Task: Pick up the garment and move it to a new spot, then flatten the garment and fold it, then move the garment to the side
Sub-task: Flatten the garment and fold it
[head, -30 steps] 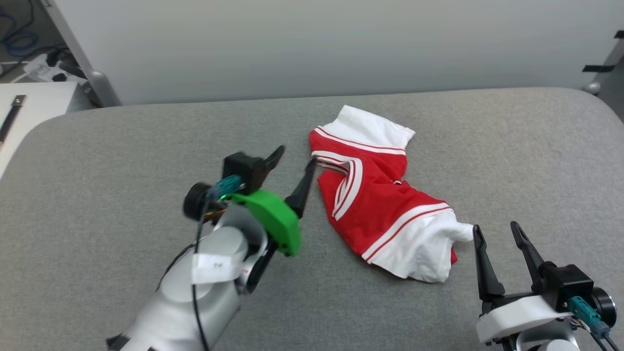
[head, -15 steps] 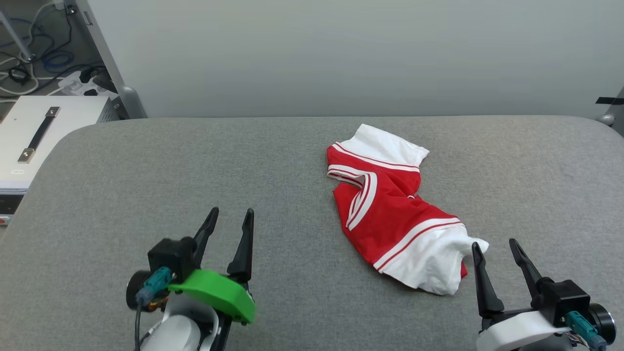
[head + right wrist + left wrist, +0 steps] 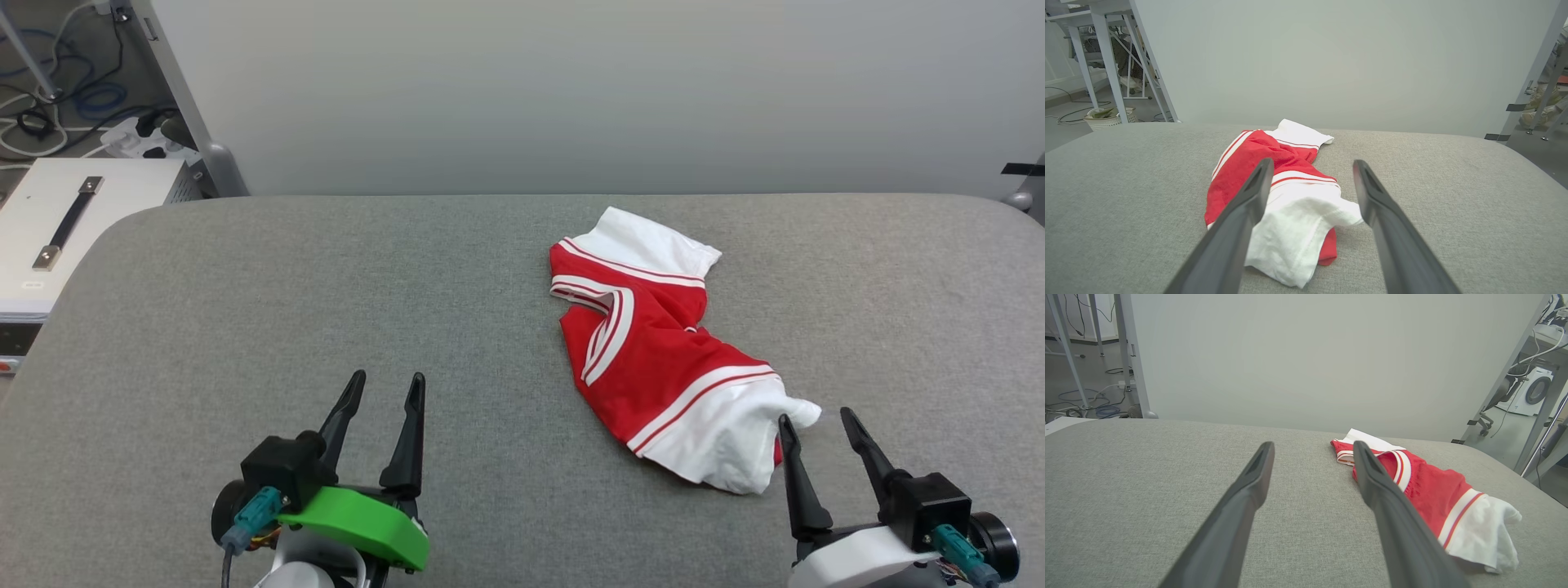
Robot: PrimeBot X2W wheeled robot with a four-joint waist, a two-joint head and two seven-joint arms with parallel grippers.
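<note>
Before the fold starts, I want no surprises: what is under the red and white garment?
The garment lies bunched on the grey table; its surface shows all round. Anything beneath the folds is hidden.

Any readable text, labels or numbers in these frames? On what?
No text is readable.
On the shirt, no lettering shows on the folds facing up.
On the white case, a small mark is too small to read.

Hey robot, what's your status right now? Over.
Left gripper open, empty. Right gripper open, empty, white sleeve just ahead. Garment crumpled on grey table, not yet folded. Bare table between left gripper and garment.
</note>
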